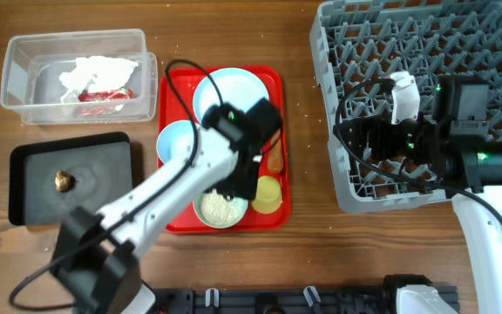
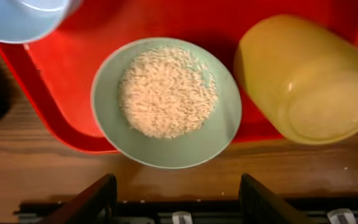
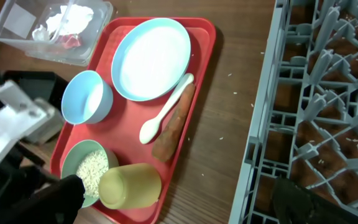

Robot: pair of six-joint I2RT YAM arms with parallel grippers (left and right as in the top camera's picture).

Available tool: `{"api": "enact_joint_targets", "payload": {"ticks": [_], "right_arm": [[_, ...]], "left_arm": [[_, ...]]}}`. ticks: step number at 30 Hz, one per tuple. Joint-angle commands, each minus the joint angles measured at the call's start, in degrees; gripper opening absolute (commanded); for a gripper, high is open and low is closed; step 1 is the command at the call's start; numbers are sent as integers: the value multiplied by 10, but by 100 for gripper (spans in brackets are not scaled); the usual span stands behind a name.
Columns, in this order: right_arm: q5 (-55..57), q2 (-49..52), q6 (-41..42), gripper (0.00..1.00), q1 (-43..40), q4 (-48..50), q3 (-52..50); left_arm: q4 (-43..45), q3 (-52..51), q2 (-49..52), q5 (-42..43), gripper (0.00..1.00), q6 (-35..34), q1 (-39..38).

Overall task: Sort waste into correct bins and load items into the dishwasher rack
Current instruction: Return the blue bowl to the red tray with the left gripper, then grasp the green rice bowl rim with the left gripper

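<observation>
The left gripper (image 2: 178, 191) hangs released over the pale-green bowl (image 2: 166, 152) of rice (image 2: 166, 93) on the red tray (image 2: 166, 18). Tipping it into the black tray (image 1: 103, 174) seems next, needing a rim grasp. The right gripper (image 3: 179, 196) gapes empty at the dishwasher rack (image 1: 495, 52) left edge.

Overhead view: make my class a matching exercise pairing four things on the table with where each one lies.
Things:
1. crumpled white tissue
2. small brown nut-like scrap
3. loose white rice grains
4. white plastic spoon

Places:
A. flat red plastic tray
B. clear rectangular plastic tub
C. pale-green round bowl
D. shallow black rectangular tray

Pairs: 1-B, 2-D, 3-C, 4-A.
</observation>
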Motion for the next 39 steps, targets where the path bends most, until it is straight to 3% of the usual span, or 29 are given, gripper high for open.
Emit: {"api": "enact_joint_targets", "payload": {"ticks": [1,8,22,28,34,39], "right_arm": [[6,3,-1,100,0,0,12],[5,3,0,100,0,-3,12],[6,3,0,100,0,-7,12],[6,3,-2,100,0,-7,12],[6,3,-2,100,0,-7,12],[6,3,-1,100,0,-7,12]], "left_arm": [[63,-93,-76,2,63,-25,-10],[250,-241,-98,62,60,56,-10],[290,-293,-86,75,50,40,-10],[301,-293,-62,75,37,22,-11],[307,-293,-38,75,4,1,-11],[296,-276,-38,75,4,1,-10]]}}
